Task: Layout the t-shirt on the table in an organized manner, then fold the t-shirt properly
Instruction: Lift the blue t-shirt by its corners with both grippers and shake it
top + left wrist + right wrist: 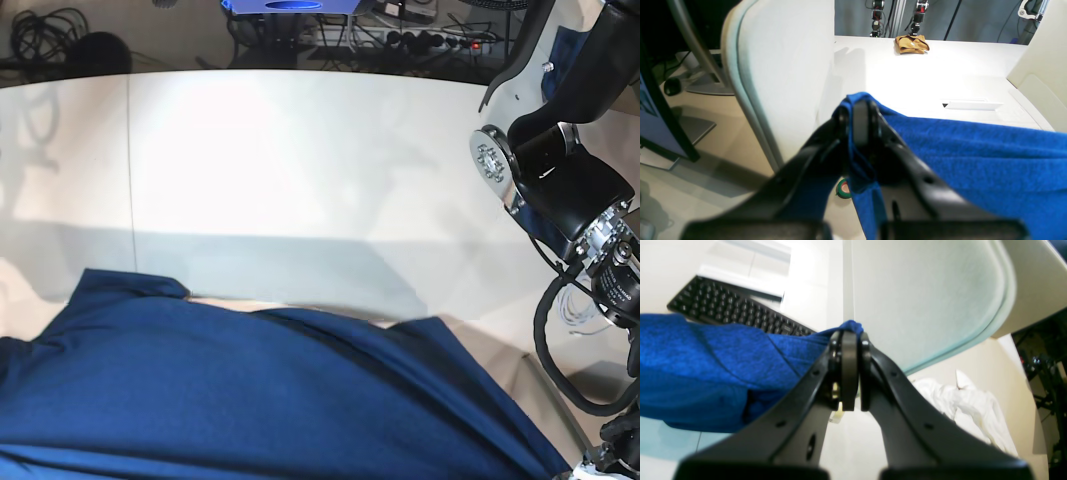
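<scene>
The t-shirt (pixel 270 400) is plain dark blue and fills the lower part of the base view, lifted in front of the white table (pixel 300 170). In the left wrist view my left gripper (pixel 860 111) is shut on a bunched edge of the t-shirt (pixel 973 150), which stretches away to the right. My right gripper (pixel 850 340) is likewise shut on a pinched edge of the t-shirt (pixel 706 363), with the cloth running off to the left. Neither gripper's fingertips show in the base view.
One arm's black and silver joints (pixel 570 190) stand at the right of the base view. A crumpled brown cloth (pixel 912 44) lies far off on the table (pixel 940 73). A black keyboard (pixel 733 313) and a white cloth heap (pixel 967 406) lie below the right gripper.
</scene>
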